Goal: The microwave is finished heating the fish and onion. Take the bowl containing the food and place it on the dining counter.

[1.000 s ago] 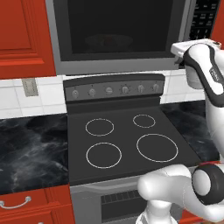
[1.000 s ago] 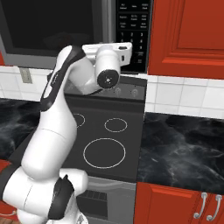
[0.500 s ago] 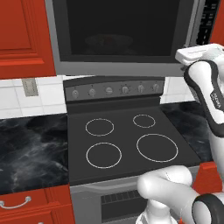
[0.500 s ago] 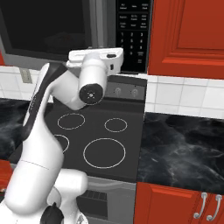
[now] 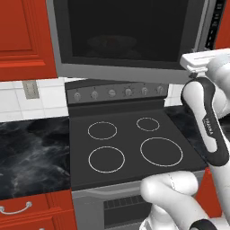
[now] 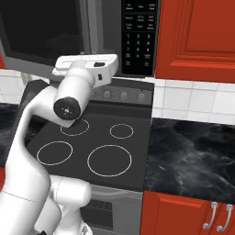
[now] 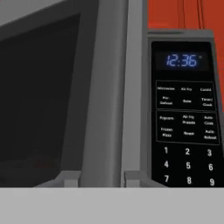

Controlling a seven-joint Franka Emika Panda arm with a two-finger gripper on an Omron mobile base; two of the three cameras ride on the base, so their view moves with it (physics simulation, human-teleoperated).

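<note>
The microwave (image 7: 109,100) hangs partly open above the stove (image 5: 130,148), its upright bar handle (image 7: 131,87) dead ahead of the raised hand, long axis vertical; whether the jaws stand apart I cannot tell, and the bowl is hidden behind dark glass.

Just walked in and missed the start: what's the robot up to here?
The arm has its gripper raised in front of the microwave, close to the long grey door handle beside the keypad. The door looks ajar, with faint shapes behind the dark glass. Nothing has been taken out yet; the stove sits below.
</note>
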